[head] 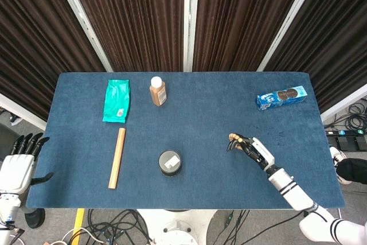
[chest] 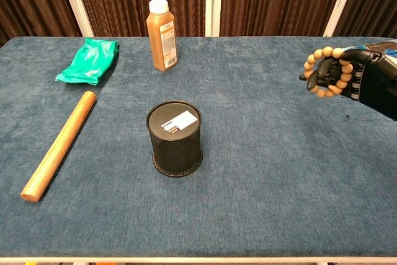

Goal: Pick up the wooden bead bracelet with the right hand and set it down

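The wooden bead bracelet [chest: 324,71] is a loop of light round beads, lifted off the blue table and hanging around the black fingers of my right hand [chest: 347,74]. The head view has the same hand [head: 248,146] at the right middle of the table, with the bracelet [head: 232,137] showing at its fingertips. My left hand [head: 19,158] hangs beside the table's left edge, fingers spread and holding nothing.
A black mesh cup [chest: 175,138] stands at the table's centre front. A wooden rolling pin [chest: 59,144] lies left of it. At the back are a green packet [chest: 90,59] and a brown bottle [chest: 161,36]. A blue biscuit pack [head: 281,97] lies far right.
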`<state>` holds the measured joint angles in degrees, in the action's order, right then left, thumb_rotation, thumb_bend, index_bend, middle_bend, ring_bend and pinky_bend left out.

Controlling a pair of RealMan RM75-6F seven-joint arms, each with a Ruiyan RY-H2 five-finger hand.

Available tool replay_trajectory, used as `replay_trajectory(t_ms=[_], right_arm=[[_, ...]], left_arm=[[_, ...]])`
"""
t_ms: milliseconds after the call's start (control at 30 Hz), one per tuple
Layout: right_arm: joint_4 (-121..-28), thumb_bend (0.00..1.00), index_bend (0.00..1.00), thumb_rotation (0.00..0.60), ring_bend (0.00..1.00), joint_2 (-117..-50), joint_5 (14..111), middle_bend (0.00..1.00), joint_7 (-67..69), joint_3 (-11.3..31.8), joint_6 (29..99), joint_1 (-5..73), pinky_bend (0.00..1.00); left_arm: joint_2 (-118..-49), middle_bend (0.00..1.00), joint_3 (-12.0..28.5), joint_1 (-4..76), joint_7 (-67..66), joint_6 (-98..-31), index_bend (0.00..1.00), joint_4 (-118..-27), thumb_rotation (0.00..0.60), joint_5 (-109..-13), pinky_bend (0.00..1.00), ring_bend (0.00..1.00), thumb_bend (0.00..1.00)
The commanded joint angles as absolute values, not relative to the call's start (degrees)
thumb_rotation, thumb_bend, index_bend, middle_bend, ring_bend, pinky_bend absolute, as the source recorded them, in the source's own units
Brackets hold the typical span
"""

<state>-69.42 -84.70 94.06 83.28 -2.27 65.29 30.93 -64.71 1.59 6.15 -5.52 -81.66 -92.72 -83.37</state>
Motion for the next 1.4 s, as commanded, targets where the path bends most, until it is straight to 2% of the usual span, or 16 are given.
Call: replay_trajectory(t_ms=[33,267,333,467,567,600,633,733,767,867,1067,1200,1400], right_arm=[[-69.4,1.00,0.45,0.211,0.09,-84.4,94.4,0.41,83.9,-2.5,65.3,31.3,0.00],[-68.8,1.00,0.36,0.195,0.06,-84.5,95.3,0.34,85.4,-3.3,65.6,32.0,0.00],[-68.6,1.00,0.34,0.219,0.05,-84.5,95.5,0.33,85.8,-3.5,65.6,32.2,0.00],[-68.2,1.00,0.32,0.304,0.04,-84.6,96.1,0.33,87.5,-4.1,66.1,32.4,0.00],[-67.4,0.99,0.28,0.280,0.04,-85.0,96.1,0.34,87.5,-4.2,67.0,32.2,0.00],[-67.3,0.96,0.28,0.273,0.04,-85.1,96.2,0.35,87.8,-4.3,67.3,32.1,0.00],[-67.3,0.87,0.27,0.264,0.04,-85.1,96.1,0.37,87.9,-4.3,67.4,32.1,0.00],[-67.5,0.51,0.28,0.260,0.04,-85.1,95.3,0.44,87.3,-4.1,67.3,31.9,0.00],[-67.6,0.44,0.30,0.261,0.04,-85.2,94.8,0.47,86.7,-4.0,67.2,31.8,0.00],[-68.5,0.36,0.41,0.258,0.06,-85.3,93.5,0.52,85.5,-3.6,66.7,31.5,0.00],[-69.0,0.34,0.58,0.256,0.07,-85.6,92.1,0.54,83.2,-3.0,66.1,31.1,0.00],[-69.1,0.34,0.63,0.255,0.07,-85.6,91.8,0.54,82.9,-2.6,66.0,31.0,0.00],[-68.4,0.43,0.65,0.258,0.07,-85.9,92.4,0.54,84.5,-2.7,66.9,30.8,0.00]], left_arm=[[-64.7,0.08,1.6,6.1,-5.5,-81.7,0.15,-92.7,0.600,-83.4,0.02,0.01,0.00],[-64.8,0.08,1.6,6.2,-5.4,-81.5,0.15,-92.6,0.600,-83.3,0.02,0.01,0.00],[-64.8,0.08,1.6,6.2,-5.3,-81.5,0.15,-92.5,0.600,-83.3,0.02,0.01,0.00],[-64.8,0.08,1.6,6.2,-5.1,-81.5,0.15,-92.5,0.600,-83.2,0.02,0.01,0.00],[-64.9,0.08,1.6,6.1,-4.9,-81.7,0.15,-92.3,0.600,-83.3,0.02,0.01,0.00],[-64.9,0.08,1.6,6.1,-4.9,-81.7,0.15,-92.2,0.600,-83.3,0.02,0.01,0.00],[-64.9,0.08,1.6,6.1,-4.9,-81.6,0.15,-92.2,0.600,-83.3,0.02,0.01,0.00],[-64.9,0.08,1.6,6.1,-4.7,-81.6,0.15,-92.1,0.600,-83.3,0.02,0.01,0.00],[-64.9,0.08,1.6,6.1,-4.7,-81.7,0.15,-92.0,0.600,-83.4,0.02,0.01,0.00],[-64.9,0.08,1.6,6.1,-4.6,-81.8,0.15,-92.0,0.600,-83.5,0.02,0.01,0.00],[-64.9,0.08,1.5,6.1,-4.6,-81.6,0.15,-92.0,0.600,-83.4,0.02,0.01,0.00],[-64.8,0.08,1.6,6.1,-4.8,-81.7,0.15,-92.2,0.600,-83.4,0.02,0.01,0.00],[-64.8,0.08,1.6,6.2,-5.0,-81.6,0.15,-92.3,0.600,-83.4,0.02,0.01,0.00]])
